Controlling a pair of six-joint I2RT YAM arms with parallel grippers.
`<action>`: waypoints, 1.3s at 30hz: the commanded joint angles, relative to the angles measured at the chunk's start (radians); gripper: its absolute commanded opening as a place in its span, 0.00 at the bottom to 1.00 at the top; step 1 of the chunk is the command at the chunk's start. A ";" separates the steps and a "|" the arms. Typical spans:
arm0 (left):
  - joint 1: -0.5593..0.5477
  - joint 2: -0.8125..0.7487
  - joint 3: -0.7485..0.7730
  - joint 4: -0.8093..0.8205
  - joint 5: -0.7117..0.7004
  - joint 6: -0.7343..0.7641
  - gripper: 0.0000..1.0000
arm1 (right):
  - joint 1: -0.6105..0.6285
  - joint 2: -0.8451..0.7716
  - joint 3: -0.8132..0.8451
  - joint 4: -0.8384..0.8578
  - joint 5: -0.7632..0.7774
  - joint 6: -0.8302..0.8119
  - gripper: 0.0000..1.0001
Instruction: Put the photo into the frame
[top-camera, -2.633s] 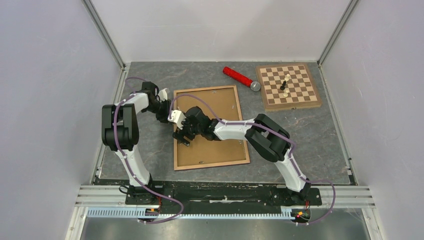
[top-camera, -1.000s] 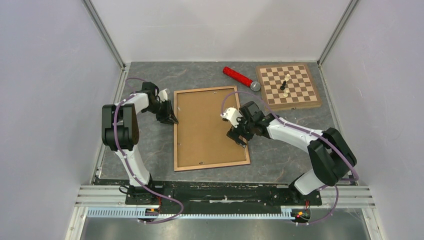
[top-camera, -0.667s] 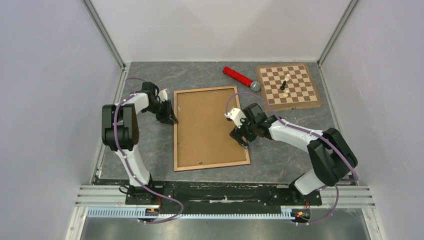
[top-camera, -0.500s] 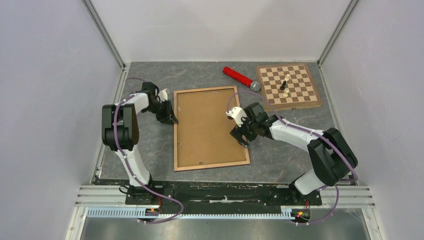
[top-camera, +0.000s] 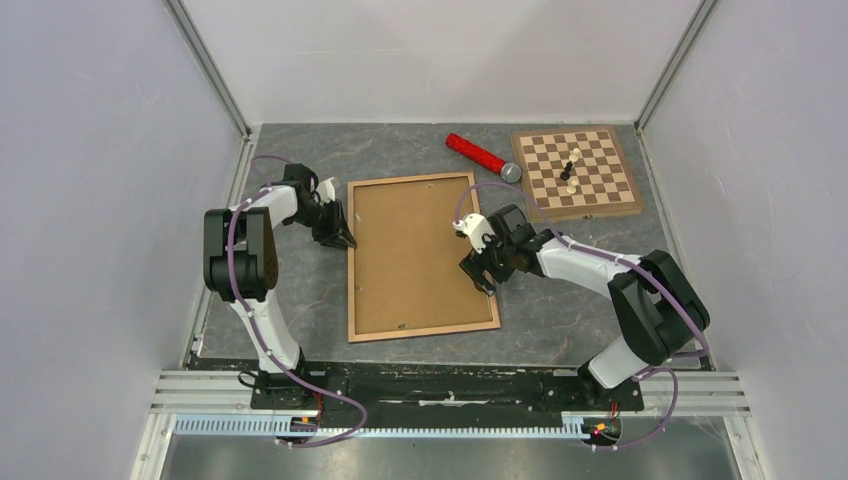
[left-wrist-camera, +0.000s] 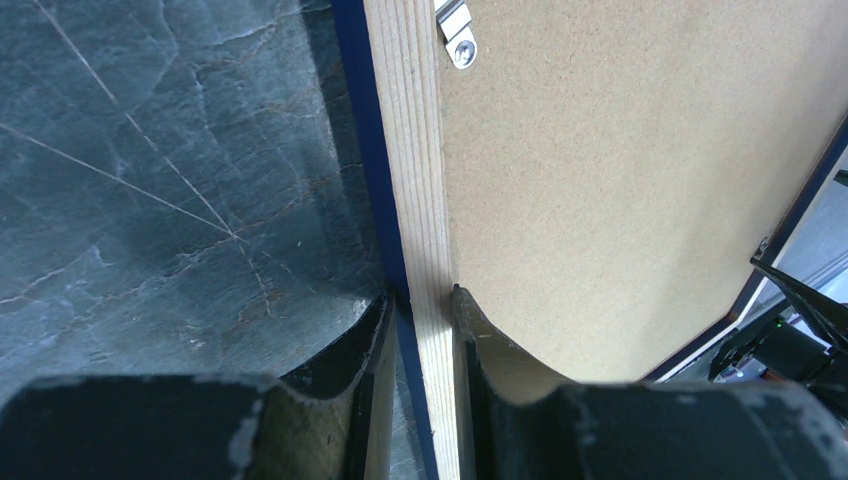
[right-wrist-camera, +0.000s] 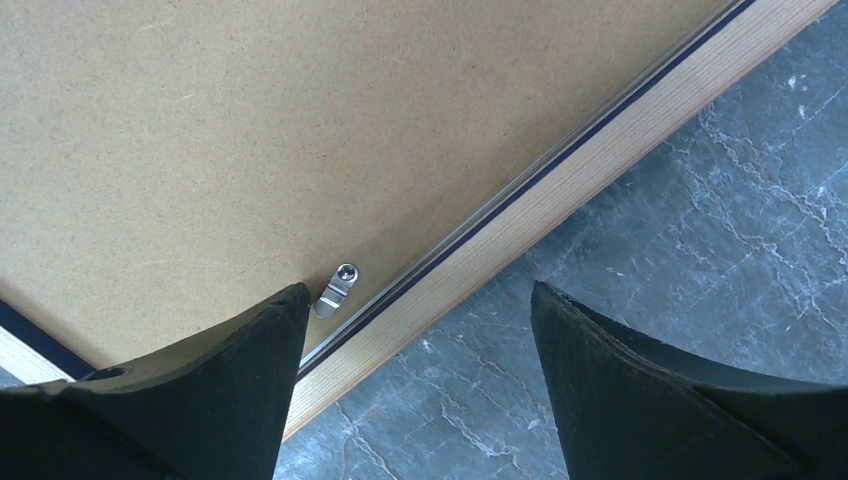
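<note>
The top camera looks down from high behind me on the whole frame (top-camera: 425, 330). My left wrist camera sits close over its left rail, my right wrist camera over its right; both share the backing board (left-wrist-camera: 620, 180).

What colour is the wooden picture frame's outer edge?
Dark blue, on the light wooden picture frame; clearest in the left wrist view.
</note>
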 joint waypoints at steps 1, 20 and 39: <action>-0.003 -0.008 -0.001 0.046 -0.019 -0.001 0.02 | -0.002 0.018 -0.006 0.035 -0.010 0.012 0.83; -0.004 -0.012 0.000 0.041 -0.025 0.008 0.02 | -0.002 0.016 0.024 0.003 0.065 -0.091 0.63; -0.004 -0.006 0.008 0.038 -0.036 0.014 0.02 | 0.003 0.030 0.067 -0.068 -0.017 -0.187 0.50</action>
